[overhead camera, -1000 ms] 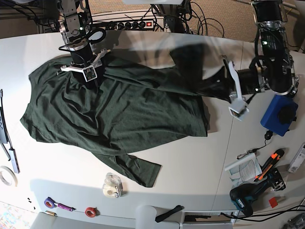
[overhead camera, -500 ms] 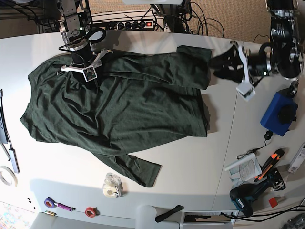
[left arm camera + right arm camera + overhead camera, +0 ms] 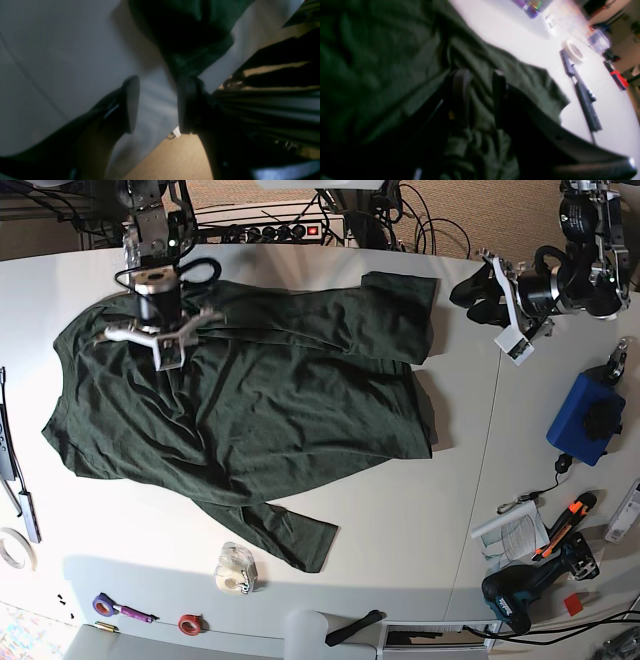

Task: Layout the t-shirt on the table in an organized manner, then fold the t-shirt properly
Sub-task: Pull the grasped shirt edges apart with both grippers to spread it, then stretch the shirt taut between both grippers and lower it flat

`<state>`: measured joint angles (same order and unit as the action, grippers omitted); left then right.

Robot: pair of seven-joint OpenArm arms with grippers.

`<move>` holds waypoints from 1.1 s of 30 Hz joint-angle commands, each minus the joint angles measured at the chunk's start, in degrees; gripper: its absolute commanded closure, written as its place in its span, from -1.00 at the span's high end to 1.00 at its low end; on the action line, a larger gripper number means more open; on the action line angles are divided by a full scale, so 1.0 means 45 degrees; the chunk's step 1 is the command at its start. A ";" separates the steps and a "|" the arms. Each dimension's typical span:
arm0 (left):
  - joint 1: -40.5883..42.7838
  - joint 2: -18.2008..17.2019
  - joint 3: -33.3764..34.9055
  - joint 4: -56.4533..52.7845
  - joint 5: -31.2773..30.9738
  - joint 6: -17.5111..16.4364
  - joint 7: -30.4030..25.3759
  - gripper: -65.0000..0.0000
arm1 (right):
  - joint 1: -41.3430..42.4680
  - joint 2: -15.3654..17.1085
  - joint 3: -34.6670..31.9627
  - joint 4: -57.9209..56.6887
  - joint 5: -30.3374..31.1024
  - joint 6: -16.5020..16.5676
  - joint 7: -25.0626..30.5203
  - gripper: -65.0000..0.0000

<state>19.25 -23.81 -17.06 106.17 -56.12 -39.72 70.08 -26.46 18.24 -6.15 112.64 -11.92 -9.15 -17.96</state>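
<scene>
Left gripper (image 3: 478,292) has let the sleeve drop and withdrawn to upper right, jaws wide and empty. Right gripper (image 3: 165,352) has shifted left, jaws narrow, empty above the t-shirt (image 3: 250,405), which lies spread and wrinkled across the left-centre of the bench (image 3: 400,510).

2 black arms, white brackets, flat black jaws.

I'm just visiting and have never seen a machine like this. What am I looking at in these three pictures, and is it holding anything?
It is a robot with two arms. One picture looks down from above; the other two come from cameras on the wrists. A green t-shirt lies spread on the white table. The right tool is part open and empty, above the shirt. The left tool is open and empty, beside the shirt's sleeve. Rolls of tape and a blue box lie around the edges.
</scene>
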 commanded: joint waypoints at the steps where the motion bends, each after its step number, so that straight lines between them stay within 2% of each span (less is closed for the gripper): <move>1: -0.0039 0.0058 -0.0073 0.0209 -0.0515 -0.0061 -0.0243 -0.33 | -0.0015 0.0141 0.0063 0.0685 -0.0029 -0.0039 0.0049 -0.51; 5: -0.0039 0.0923 -0.0073 0.0209 -0.1593 -0.0061 0.0063 -0.98 | -0.0019 0.0141 0.0063 0.2297 -0.0141 -0.0039 -0.0831 -0.51; 8: -0.0039 0.1413 -0.0073 0.0204 -0.1443 -0.0061 0.0219 -1.00 | -0.0039 0.0141 0.0189 0.2841 -0.1030 -0.0034 -0.1229 -0.51; 10: -0.0039 0.1574 -0.0073 0.0204 -0.1447 -0.0061 0.0194 -1.00 | -0.0058 0.0136 0.0641 0.2861 -0.1064 -0.0029 -0.1341 -0.51; 15: -0.0039 0.2195 -0.0073 0.0204 -0.1438 -0.0061 0.0267 -1.00 | -0.0092 0.0073 0.2866 0.2861 0.0029 0.0107 -0.1821 -0.51; 20: -0.0039 0.2851 -0.0068 0.0204 -0.1297 -0.0061 0.0520 -1.00 | -0.0510 0.0078 0.5231 0.2579 0.2025 0.1379 -0.2103 -0.51; 23: -0.0039 0.2968 0.0097 0.0185 -0.0554 -0.0061 0.0510 -1.00 | -0.0942 0.0078 0.5984 0.2103 0.2730 0.1724 -0.2157 -0.51; 27: -0.0039 0.2963 0.0933 0.0170 0.0073 -0.0029 0.0510 -1.00 | -0.1258 0.0078 0.6222 0.1122 0.3385 0.2229 -0.2380 -0.51; 28: -0.0039 0.2968 0.1219 0.0170 0.0287 0.0194 0.0481 -1.00 | -0.1292 0.0078 0.6212 0.0865 0.3594 0.2482 -0.2540 -0.51; 32: -0.0039 0.2963 0.2424 0.0160 0.2089 0.0364 -0.0039 -1.00 | -0.1321 0.0078 0.6212 0.0039 0.4571 0.3337 -0.3070 -0.51; 33: -0.0039 0.2963 0.2686 0.0160 0.2569 0.0656 -0.0199 -1.00 | -0.1316 0.0078 0.6212 -0.0121 0.4765 0.3512 -0.3147 -0.51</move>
<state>19.22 -10.33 -4.80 106.08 -43.27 -36.36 70.15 -32.38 17.89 21.37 111.24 9.63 7.22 -33.23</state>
